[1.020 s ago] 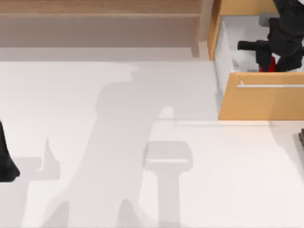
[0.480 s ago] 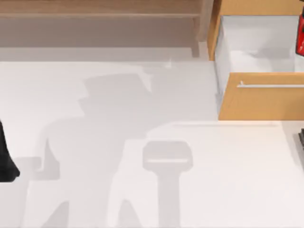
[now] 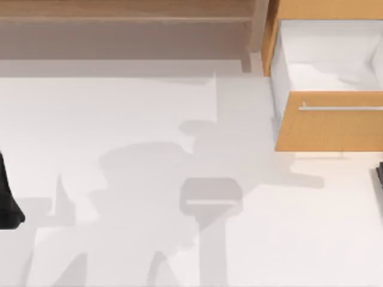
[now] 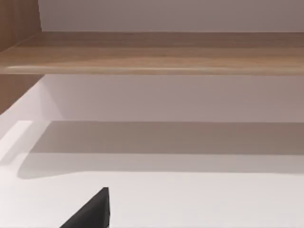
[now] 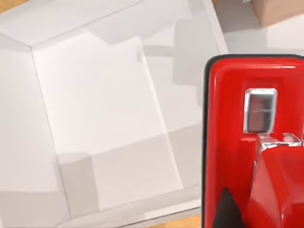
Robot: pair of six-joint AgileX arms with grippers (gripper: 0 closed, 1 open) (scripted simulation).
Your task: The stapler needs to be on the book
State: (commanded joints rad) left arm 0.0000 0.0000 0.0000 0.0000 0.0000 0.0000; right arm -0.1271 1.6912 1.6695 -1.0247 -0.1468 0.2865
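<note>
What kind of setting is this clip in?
Likely a simulated office desk: a white table with a wooden shelf, an open drawer and a red stapler above that drawer.

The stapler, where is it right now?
The stapler shows close up in the right wrist view, above the open white drawer. That drawer sits at the top view's upper right, behind its wooden front.

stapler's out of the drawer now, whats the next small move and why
Probably carry the glossy red stapler away from the open white-lined wooden drawer toward the book. In the right wrist view it fills the near field above the drawer's bare floor, so it looks lifted. The book's place cannot be told yet. The left arm sits parked at the table's left edge.
</note>
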